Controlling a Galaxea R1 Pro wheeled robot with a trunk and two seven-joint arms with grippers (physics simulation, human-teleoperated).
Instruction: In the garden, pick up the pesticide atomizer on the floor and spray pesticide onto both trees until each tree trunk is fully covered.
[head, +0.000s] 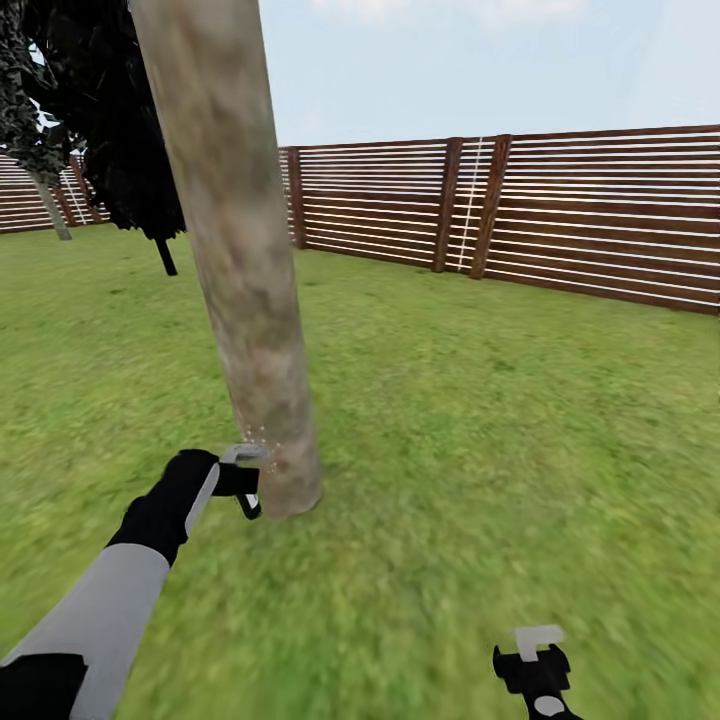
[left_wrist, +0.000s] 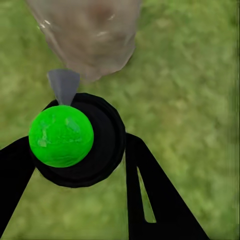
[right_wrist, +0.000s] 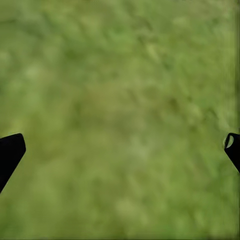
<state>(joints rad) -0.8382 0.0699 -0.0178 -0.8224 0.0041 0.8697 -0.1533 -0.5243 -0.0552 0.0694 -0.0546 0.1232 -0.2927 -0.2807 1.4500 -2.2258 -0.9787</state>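
Lawn (head: 480, 450), left gripper (left_wrist: 80, 165) apparently clamping atomizer (left_wrist: 75, 140)

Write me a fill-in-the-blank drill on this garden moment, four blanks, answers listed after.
1. The pesticide atomizer is held in the ____ gripper.
2. Its nozzle points at the base of the tree ____.
3. The right gripper, its jaws apart, holds ____.
4. Behind the lawn stands a wooden ____.

Answers: left; trunk; nothing; fence
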